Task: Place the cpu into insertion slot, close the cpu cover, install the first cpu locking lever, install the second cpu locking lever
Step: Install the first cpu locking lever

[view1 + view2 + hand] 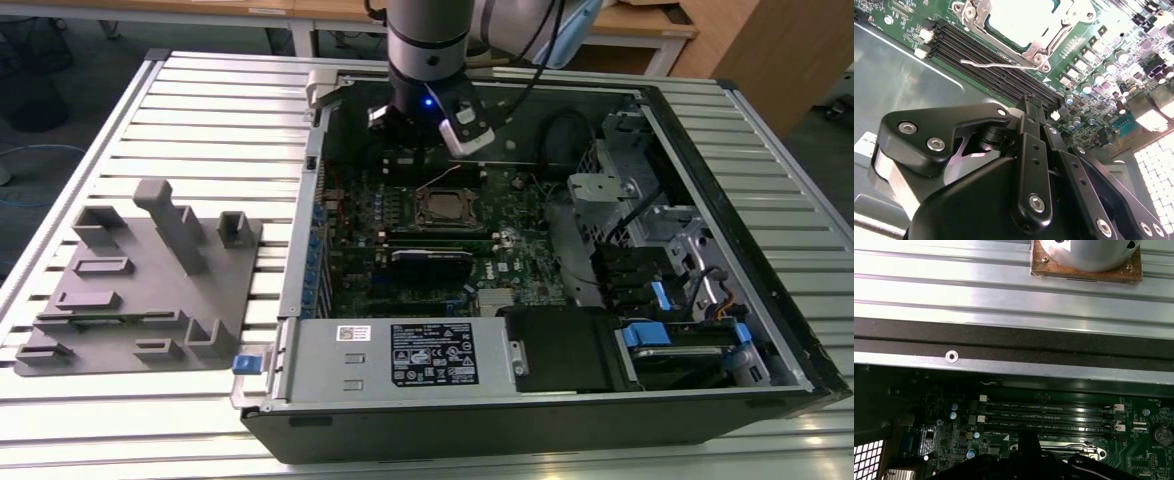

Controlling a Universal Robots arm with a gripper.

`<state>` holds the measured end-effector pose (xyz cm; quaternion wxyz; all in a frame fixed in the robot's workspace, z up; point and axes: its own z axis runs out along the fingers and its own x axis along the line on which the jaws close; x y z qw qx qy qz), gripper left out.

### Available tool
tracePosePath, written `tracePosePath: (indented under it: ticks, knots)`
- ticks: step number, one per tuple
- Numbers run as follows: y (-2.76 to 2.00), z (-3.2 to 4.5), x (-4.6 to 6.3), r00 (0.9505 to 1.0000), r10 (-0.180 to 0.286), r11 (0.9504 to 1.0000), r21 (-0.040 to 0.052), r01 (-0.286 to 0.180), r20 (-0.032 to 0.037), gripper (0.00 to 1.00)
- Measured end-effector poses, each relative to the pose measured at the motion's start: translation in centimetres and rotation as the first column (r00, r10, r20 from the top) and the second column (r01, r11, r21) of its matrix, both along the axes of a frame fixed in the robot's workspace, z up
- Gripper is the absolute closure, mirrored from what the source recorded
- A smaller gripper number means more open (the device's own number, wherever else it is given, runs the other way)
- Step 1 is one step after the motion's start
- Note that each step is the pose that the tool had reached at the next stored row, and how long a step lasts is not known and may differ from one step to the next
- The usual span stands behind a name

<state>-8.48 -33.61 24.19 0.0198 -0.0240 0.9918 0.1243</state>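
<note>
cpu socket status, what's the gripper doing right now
Gripper jaws shut, empty, by the memory slots. Cpu seated, cpu cover looks down over it. One locking lever looks unlatched, wire lying free beside the cover.

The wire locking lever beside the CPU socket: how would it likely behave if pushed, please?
The wire locking lever looks thin and long, so it probably flexes springily rather than staying rigid. Its bare, shiny metal may prove slippery. It is likely light, judging by its thinness.

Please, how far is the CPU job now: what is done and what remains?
Done: the cpu sits in the insertion slot, and the cpu cover looks closed over it. In hand: nothing; the gripper hovers shut nearby. Left: a locking lever looks unlatched.
</note>
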Motion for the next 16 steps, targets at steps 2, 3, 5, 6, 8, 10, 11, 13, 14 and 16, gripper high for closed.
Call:
tracePosePath:
  ticks: [2,3,5,6,8,10,11,13,14,16]
  knots:
    - [0.01,-0.01,0.2,1.0,0.0,1.0,-0.0002,0.0,0.0,0.9]
    - [0.01,-0.03,0.3,1.0,0.0,1.0,-0.0002,0.0,0.0,0.9]
    - [0.01,-0.07,0.6,1.0,0.0,1.0,-0.0001,0.0,0.0,0.9]
    - [0.01,-0.08,0.8,1.0,0.0,1.0,-0.0002,0.0,0.0,0.9]
    - [0.01,-0.11,1.1,1.0,0.0,1.0,-0.0002,0.0,0.0,0.9]
    - [0.01,-0.13,1.2,1.0,0.0,1.0,-0.0002,0.0,0.0,0.9]
    - [0.0,-0.12,1.2,1.0,0.0,1.0,-0.0003,0.0,0.0,0.9]
    - [0.01,-0.13,1.2,1.0,0.0,1.0,-0.0003,0.0,0.0,0.9]
    - [0.01,-0.13,1.2,1.0,0.0,1.0,-0.0003,0.0,0.0,0.9]
    - [0.01,-0.13,1.2,1.0,0.0,1.0,-0.0003,0.0,0.0,0.9]
